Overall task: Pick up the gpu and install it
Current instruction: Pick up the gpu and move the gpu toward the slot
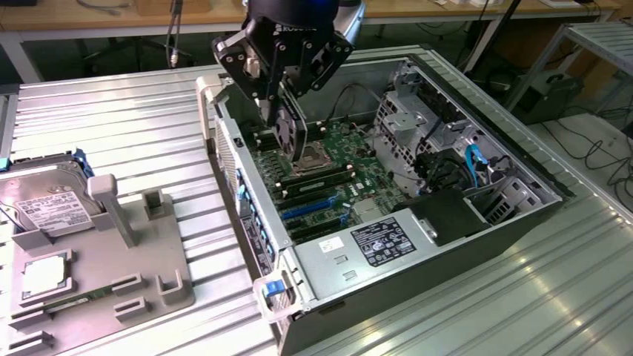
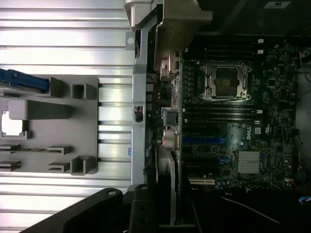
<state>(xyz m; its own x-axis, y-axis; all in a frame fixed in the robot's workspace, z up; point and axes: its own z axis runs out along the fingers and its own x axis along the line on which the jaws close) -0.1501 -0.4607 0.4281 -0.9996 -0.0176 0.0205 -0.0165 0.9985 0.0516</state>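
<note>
Gpu (image 1: 290,130) clamped in gripper (image 1: 277,104), above motherboard (image 1: 331,163).

The exterior camera sits high and off to one side. From some way off it looks down at an angle over the ribbed metal table (image 1: 118,126), the open computer case (image 1: 445,289) and my gripper (image 1: 284,126). My wrist camera looks straight down past the gpu (image 2: 167,194) I hold, close above the motherboard (image 2: 233,107). Both views take in the CPU socket (image 2: 225,82) and the grey parts holder (image 2: 73,136).
</note>
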